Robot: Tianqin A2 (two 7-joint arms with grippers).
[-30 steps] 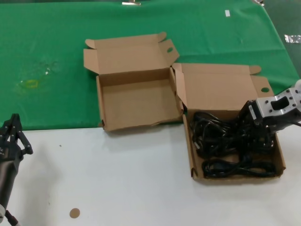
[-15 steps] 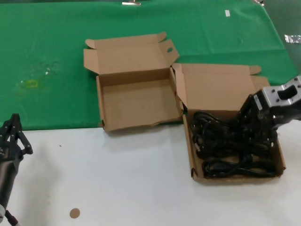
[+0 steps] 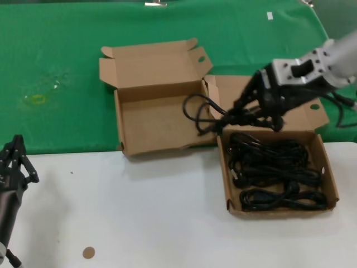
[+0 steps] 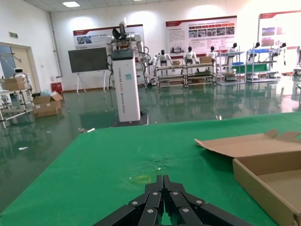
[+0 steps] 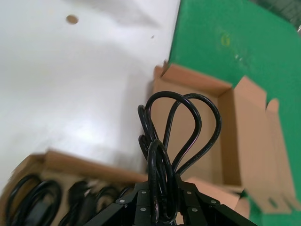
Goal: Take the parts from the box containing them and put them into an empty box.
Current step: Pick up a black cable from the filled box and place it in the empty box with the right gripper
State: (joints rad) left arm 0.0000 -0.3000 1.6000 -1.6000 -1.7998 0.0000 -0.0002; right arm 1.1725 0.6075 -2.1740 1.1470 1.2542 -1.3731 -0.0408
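Two shallow brown cardboard mailer boxes sit open, side by side, where a green cloth [image 3: 67, 50] meets the white tabletop [image 3: 139, 218].

The empty cardboard box with the wavy front lip [image 3: 159, 120] lies to the left and slightly farther back, its hinged lid folded back beyond the far edge. Its floor is bare. Its right wall stands just beside the left wall of the other box.

The cardboard box with the straight front lip [image 3: 279, 209] lies to the right and nearer. It holds several thin black coiled power cords [image 3: 273, 170] with chunky plugs, spread across its floor.

The right gripper [image 3: 245, 114] hangs in the air over the far left corner of the cord-filled box, beside its open lid. Its jaws are closed on one black coiled cord [image 3: 198, 111], whose loops dangle leftward over the right edge of the empty box, clear of the floor below. In the right wrist view the loops of that cord [image 5: 176, 129] fan out from between the fingers, with the empty box's interior [image 5: 197, 136] behind them.

The left gripper [image 3: 17, 162] rests low at the near left, well apart from both boxes, fingers pressed together. Wide open white tabletop lies between it and the boxes.
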